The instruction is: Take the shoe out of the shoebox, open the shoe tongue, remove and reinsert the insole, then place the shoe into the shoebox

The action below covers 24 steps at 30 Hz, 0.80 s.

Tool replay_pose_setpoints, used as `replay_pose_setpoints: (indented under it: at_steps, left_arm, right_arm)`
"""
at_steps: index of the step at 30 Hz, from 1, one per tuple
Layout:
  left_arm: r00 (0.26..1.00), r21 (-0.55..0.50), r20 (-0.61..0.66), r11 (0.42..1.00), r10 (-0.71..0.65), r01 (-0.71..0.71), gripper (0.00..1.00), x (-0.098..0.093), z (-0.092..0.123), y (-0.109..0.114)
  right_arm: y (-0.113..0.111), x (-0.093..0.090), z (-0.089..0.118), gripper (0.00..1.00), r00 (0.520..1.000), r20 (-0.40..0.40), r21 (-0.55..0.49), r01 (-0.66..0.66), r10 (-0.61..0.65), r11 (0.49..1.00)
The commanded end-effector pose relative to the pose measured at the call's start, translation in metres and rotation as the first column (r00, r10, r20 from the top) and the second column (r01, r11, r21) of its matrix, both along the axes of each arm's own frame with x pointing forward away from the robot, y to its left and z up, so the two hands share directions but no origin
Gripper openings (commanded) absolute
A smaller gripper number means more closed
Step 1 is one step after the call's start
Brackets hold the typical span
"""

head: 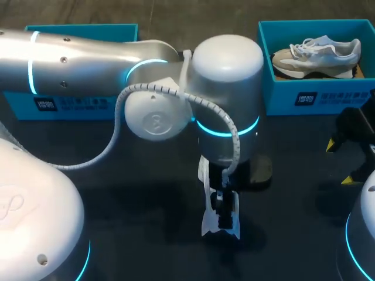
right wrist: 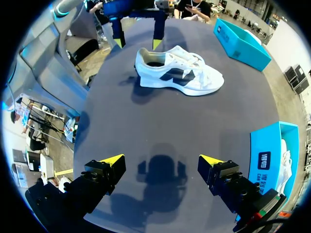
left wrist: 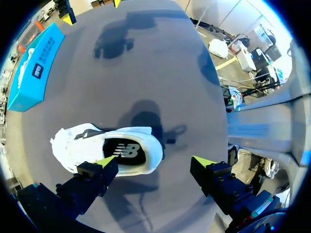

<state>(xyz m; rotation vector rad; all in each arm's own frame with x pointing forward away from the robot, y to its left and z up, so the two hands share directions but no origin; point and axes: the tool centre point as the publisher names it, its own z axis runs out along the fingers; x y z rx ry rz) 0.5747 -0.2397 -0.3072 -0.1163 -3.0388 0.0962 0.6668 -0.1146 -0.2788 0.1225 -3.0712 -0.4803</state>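
A white shoe (left wrist: 97, 145) with a black side logo stands on its sole on the dark table (head: 129, 193). My left gripper (left wrist: 154, 161) hangs open above its heel end, one yellow tip over the shoe, the other over bare table. In the head view the left arm hides most of the shoe (head: 206, 225); the left gripper (head: 222, 216) sits right over it. The right wrist view shows the shoe (right wrist: 177, 73) far ahead of my open, empty right gripper (right wrist: 162, 159). The right gripper (head: 341, 161) is near the table's right edge, in front of the teal shoebox (head: 316, 93).
The teal shoebox at the back right holds a second, beige-and-white shoe (head: 319, 52). Another teal box (head: 70, 105) stands at the back left, mostly behind my left arm.
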Motion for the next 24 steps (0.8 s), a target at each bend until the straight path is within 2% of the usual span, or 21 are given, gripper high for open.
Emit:
replay_pose_setpoints:
  at_steps: [1, 16, 24]
  left_arm:
    - [1.0, 0.008, -0.01, 1.0, 0.016, -0.016, 1.0, -0.005, -0.016, -0.001]
    - [0.997, 0.025, -0.052, 0.998, 0.057, -0.056, 1.0, 0.005, -0.057, -0.006]
    - [0.998, 0.037, -0.046, 0.998, 0.047, -0.046, 0.83, -0.005, -0.066, -0.006]
  right_arm:
    - [0.0, -0.001, 0.0, 1.0, 1.0, 0.002, -0.002, 0.0, 0.0, 1.0]
    - [0.0, -0.001, 0.0, 1.0, 1.0, 0.002, -0.002, 0.0, 0.0, 1.0]
    - [0.0, -0.001, 0.0, 1.0, 1.0, 0.002, -0.002, 0.0, 0.0, 1.0]
